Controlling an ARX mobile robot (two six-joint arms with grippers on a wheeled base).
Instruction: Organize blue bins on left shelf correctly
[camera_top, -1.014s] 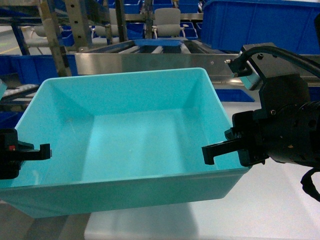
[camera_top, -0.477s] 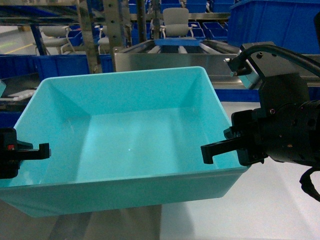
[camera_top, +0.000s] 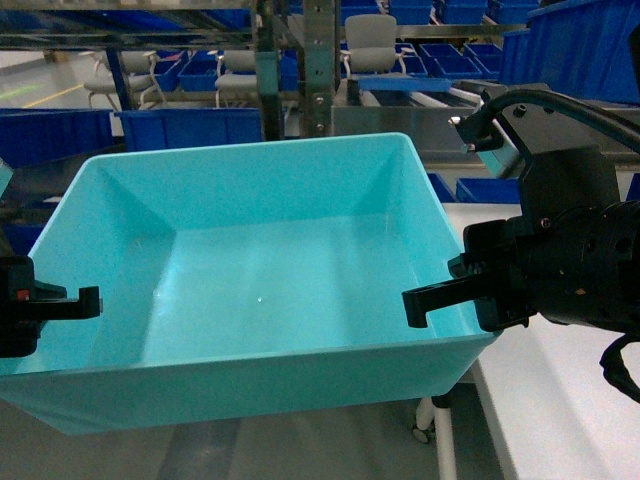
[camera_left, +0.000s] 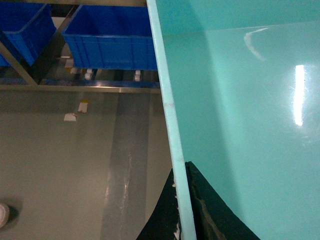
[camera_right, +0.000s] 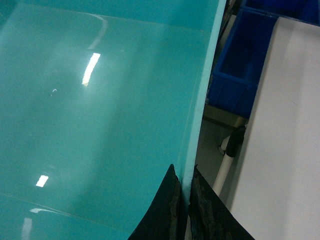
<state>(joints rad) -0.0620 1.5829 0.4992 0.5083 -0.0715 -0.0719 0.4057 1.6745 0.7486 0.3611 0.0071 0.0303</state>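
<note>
A light turquoise bin (camera_top: 260, 280) hangs level in front of me, held by both side walls. My left gripper (camera_top: 85, 303) is shut on its left rim, and the left wrist view shows the rim (camera_left: 172, 125) pinched between the two black fingers (camera_left: 181, 200). On the right wall my right gripper (camera_top: 425, 300) is shut, its fingers (camera_right: 184, 200) clamping the thin rim (camera_right: 200, 110). The bin is empty. Behind it stands the left shelf (camera_top: 395, 118), with steel posts and a shiny front beam.
A white table (camera_top: 560, 400) lies at the right, its leg and caster (camera_top: 430, 425) under the bin's right corner. Royal-blue bins (camera_top: 190, 125) line the racks behind, with a big one (camera_top: 580, 50) at top right. More sit low on a rack (camera_left: 110, 35). Grey floor lies below.
The background has slid to the right in the head view. The white table that lay under the bin is now off to the right. Bin and grippers keep their places in view.
</note>
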